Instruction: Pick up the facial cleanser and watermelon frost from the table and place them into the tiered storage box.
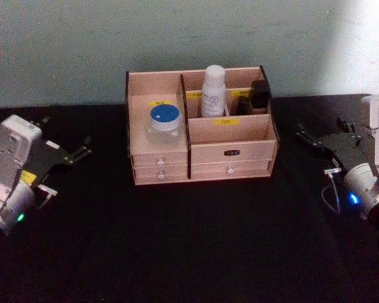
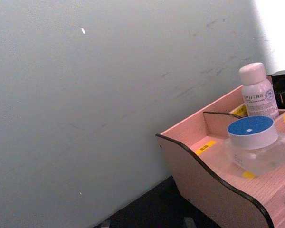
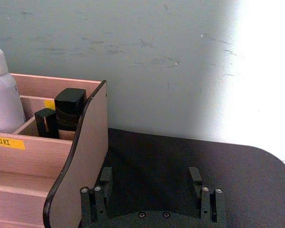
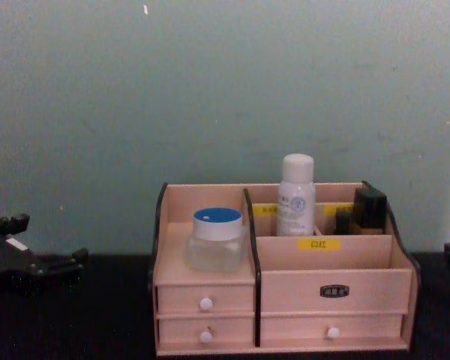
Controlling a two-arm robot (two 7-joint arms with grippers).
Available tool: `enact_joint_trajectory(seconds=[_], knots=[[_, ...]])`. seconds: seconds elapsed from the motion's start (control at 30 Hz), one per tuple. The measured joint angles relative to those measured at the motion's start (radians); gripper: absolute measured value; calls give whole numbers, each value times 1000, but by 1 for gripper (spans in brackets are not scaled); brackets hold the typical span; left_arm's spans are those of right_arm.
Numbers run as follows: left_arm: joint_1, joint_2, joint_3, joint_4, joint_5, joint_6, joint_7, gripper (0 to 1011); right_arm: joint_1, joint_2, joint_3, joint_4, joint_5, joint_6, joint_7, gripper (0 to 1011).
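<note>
Standing at the back of the black bench point(image 1: 189, 246), the tiered storage box point(image 1: 230, 151) is seen with a blue-lidded clear jar point(image 1: 163, 123) in its left compartment and a white bottle point(image 1: 213, 92) upright in a rear compartment. The left hand point(image 1: 76, 153) and right hand point(image 1: 309, 139) are parked at either side, open and empty.

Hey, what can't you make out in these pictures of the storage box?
- Label text on the white bottle: too small in the head view, cut by the edge in the right wrist view.
- Dark items at the storage box's back right: walls hide their lower parts.
- Drawer contents: drawers closed.
- Left gripper fingers: too dark to read.
</note>
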Motion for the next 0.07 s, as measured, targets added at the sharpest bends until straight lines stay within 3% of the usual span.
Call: enact_joint_trajectory(seconds=[0.07], knots=[[0, 0, 0, 0, 0, 0, 0, 1001, 0, 0, 0, 0, 0, 0, 0, 1002]])
